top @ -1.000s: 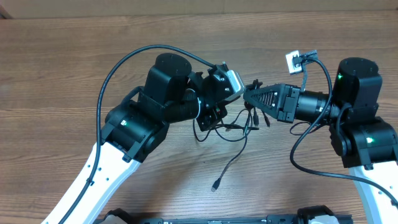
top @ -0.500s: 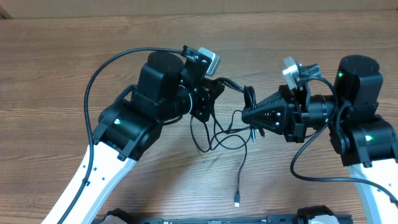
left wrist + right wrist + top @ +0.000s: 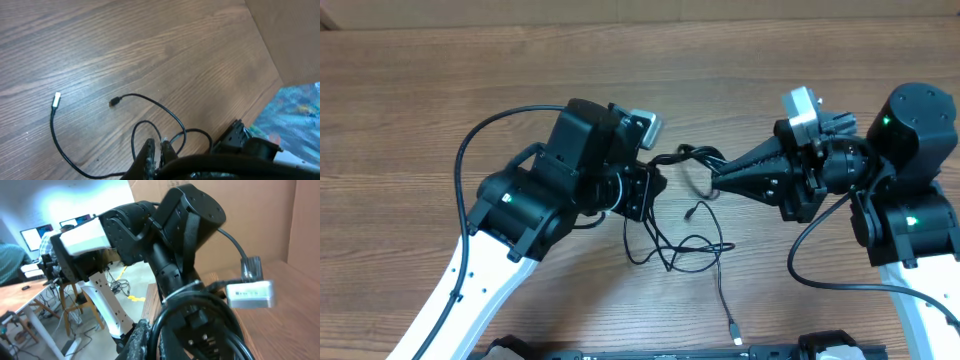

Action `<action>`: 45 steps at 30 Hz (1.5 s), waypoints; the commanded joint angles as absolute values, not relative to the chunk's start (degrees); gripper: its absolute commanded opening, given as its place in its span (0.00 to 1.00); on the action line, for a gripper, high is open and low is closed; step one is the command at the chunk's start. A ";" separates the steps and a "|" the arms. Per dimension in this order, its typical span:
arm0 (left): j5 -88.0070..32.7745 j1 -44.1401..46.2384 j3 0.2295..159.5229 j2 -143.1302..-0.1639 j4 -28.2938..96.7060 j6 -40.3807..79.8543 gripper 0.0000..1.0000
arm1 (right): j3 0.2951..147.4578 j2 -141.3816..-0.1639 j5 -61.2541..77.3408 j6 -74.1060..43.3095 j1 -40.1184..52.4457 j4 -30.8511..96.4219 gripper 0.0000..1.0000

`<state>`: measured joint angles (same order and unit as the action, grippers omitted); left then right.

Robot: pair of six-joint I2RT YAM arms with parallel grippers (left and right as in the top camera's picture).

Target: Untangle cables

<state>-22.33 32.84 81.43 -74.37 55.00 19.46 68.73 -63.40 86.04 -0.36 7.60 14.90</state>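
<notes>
The cables are thin black cords. A short bunch of them [image 3: 688,156] is held off the table between my two grippers, and loose loops [image 3: 672,262] hang down onto the wood. One tail ends in a silver plug [image 3: 734,327], and a small black plug [image 3: 689,212] lies under the bunch. My left gripper [image 3: 656,178] is shut on a cord, as the left wrist view [image 3: 158,149] shows, with the silver plug [image 3: 56,100] and the black plug [image 3: 114,102] below it. My right gripper [image 3: 713,180] is shut on a cord loop [image 3: 172,325].
The wooden table [image 3: 420,110] carries only the cords. A cardboard wall [image 3: 640,10] runs along the far edge. The thick black arm cables [image 3: 495,125] arch over both arms. The table's left edge shows in the right wrist view [image 3: 150,295].
The held bunch has stretched out between the grippers and the right gripper has risen. The loose loops have spread, and the silver-plug tail has slid down and to the right.
</notes>
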 commanded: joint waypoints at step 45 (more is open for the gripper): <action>-24.03 36.45 81.49 -75.26 40.03 -20.75 0.04 | 69.71 -65.06 47.29 0.93 7.88 49.69 0.04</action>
